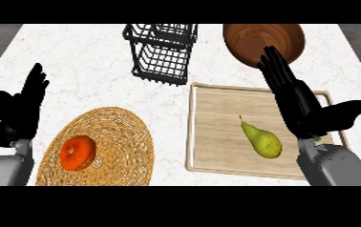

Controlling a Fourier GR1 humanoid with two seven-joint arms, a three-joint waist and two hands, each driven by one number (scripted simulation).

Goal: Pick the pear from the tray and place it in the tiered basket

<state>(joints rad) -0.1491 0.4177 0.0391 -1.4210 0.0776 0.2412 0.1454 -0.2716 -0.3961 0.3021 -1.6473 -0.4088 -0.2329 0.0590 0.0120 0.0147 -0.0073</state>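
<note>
Pale wood tray point(211, 126) sits at lower right of the frame, a shallow rectangular board with a raised rim. On it lies the pear point(262, 140), yellow-green, on its side, stem end pointing toward upper left, body toward lower right. Pear rests about at the tray's centre.

Right hand point(296, 104) comes in from the lower right edge on a grey forearm. Fingers straight and spread, pointing toward the top of the frame, thumb out to the right; it grasps nothing. Hand shows over the tray's right part, fingertips reaching up to the wooden bowl. Pear lies just left of and below the palm, apart from it, no contact visible.

Left hand point(25, 104) at the left edge of the frame, fingers up and relaxed, resting, holding nothing. Well apart from the pear.

Tiered basket point(161, 52), black wire, stands at top centre, above the tray's upper left corner. Pear is well apart from it.

Brown wooden bowl point(262, 41) at upper right, partly behind the right fingertips.

Woven round mat point(112, 140) at lower left, with an orange-red fruit point(78, 152) on its left part.

White marbled counter point(84, 68) underlies everything.
</note>
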